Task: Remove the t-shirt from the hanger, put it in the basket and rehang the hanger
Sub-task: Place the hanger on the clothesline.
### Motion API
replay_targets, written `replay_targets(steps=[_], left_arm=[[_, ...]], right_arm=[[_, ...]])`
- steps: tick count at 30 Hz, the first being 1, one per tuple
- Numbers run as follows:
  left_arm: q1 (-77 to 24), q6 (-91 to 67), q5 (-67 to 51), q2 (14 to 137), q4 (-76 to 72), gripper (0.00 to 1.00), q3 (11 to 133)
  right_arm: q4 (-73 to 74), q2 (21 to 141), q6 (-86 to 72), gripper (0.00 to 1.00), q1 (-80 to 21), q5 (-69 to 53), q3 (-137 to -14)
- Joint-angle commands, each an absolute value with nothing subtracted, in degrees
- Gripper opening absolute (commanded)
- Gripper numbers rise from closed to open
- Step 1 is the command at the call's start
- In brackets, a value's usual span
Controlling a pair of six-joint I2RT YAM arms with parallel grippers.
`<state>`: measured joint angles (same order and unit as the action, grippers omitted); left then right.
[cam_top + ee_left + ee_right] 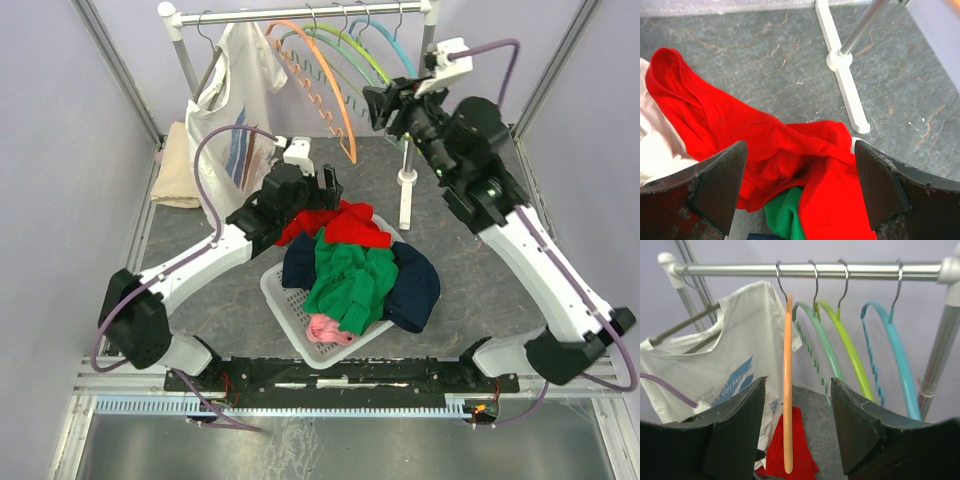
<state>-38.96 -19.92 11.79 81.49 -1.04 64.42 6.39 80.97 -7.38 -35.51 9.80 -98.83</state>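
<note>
The left hand (800, 185) hangs open, fingers wide apart, over a red garment (765, 135) draped on the heap in the white basket (285, 305) on the worktop (765, 65). The right hand (797, 425) is open too, raised toward the rail (840, 270), an orange hanger (788, 390) showing in its gap. The white t-shirt (725, 360) hangs on a grey hanger (680, 327) at the rail's left end.
</note>
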Motion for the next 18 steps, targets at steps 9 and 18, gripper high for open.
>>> replay_targets(steps=[9,18], left_arm=[[-38.45,-22.69,15.67,94.37,3.48,0.99,74.62],[-36.17,-23.37,15.11,104.36,7.19,0.99,80.2]], right_arm=[[5.0,65.78,-6.26,0.63,-35.34,11.79,-87.4],[7.19,60.28,-5.75,0.63,-35.33,14.45,-83.05]])
